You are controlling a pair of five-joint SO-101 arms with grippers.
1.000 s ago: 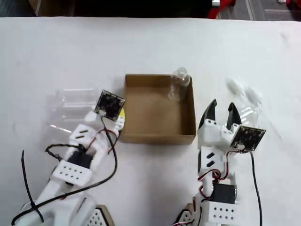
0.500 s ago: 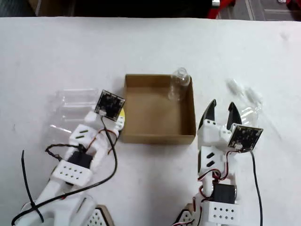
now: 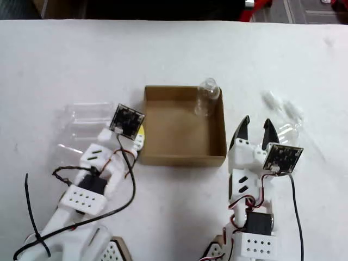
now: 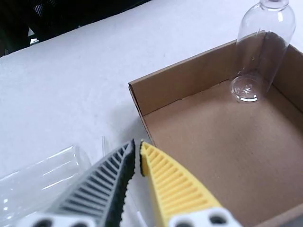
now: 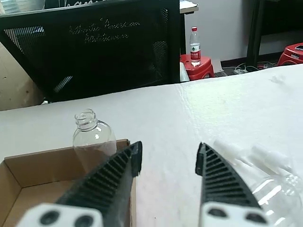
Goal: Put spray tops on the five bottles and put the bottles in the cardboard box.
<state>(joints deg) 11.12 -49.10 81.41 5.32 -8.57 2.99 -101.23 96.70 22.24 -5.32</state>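
Note:
The cardboard box (image 3: 185, 157) sits mid-table, and one clear capless bottle (image 3: 206, 93) stands upright in its far right corner (image 4: 259, 52) (image 5: 93, 138). Clear bottles (image 3: 84, 120) lie on their sides left of the box, one showing by the left fingers (image 4: 38, 177). Clear spray tops (image 3: 283, 106) and another clear bottle (image 3: 287, 130) lie right of the box (image 5: 255, 158). My left gripper (image 4: 136, 156) is shut and empty at the box's near left corner (image 3: 138, 136). My right gripper (image 3: 254, 126) is open and empty, right of the box (image 5: 168, 156).
White tabletop runs far behind the box. A black mesh chair (image 5: 113, 47) and red stools (image 5: 196, 64) stand beyond the table's far edge. The arms' bodies and cables (image 3: 81, 196) occupy the near edge.
The right arm's wrist shifted slightly; the spray tops and bottle to its right look settled now. The left arm has not moved.

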